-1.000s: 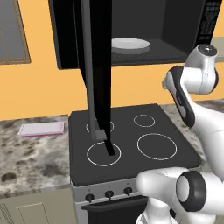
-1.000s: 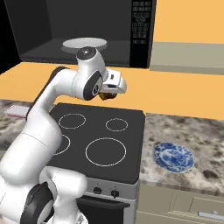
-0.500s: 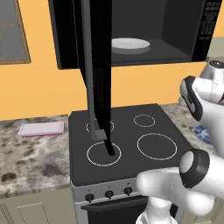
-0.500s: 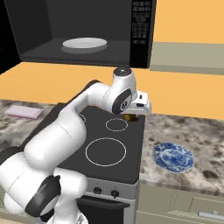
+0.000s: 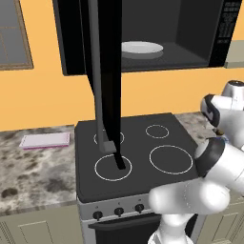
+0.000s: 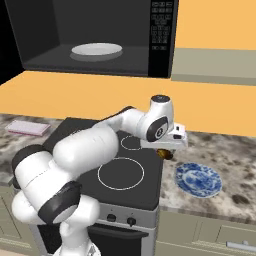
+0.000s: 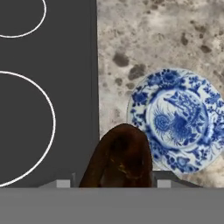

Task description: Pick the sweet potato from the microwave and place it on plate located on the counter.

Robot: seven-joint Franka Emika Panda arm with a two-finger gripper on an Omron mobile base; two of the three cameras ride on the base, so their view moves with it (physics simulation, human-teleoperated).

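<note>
While the white arm's two-finger gripper (image 6: 166, 152) hangs above the seam where the black glass stovetop (image 6: 95, 150) meets the grey-brown speckled stone counter (image 6: 235, 160), its fingers are pinched on the small brown, dark-mottled sweet potato (image 7: 118, 157), which shows as a dark lump just under the hand in the right base view (image 6: 165, 153). Seen from the hand, the potato sits over the counter's edge beside the stovetop (image 7: 48, 87), with the round blue-and-white patterned plate (image 7: 178, 118) just beside it on the counter (image 7: 144, 39), on the side away from the stovetop. That plate (image 6: 198, 179) lies flat on the stone near the stovetop and a little below the gripper in the right base view. Above the stovetop, the large black microwave (image 6: 90, 35) stands open, its tall door (image 5: 105, 71) swung out, and a plain white round dish (image 6: 96, 49) rests on its floor. Well away from the plate, across the stovetop, a flat pale rectangular pad with a pink edge (image 5: 45, 140) lies on the counter.
</note>
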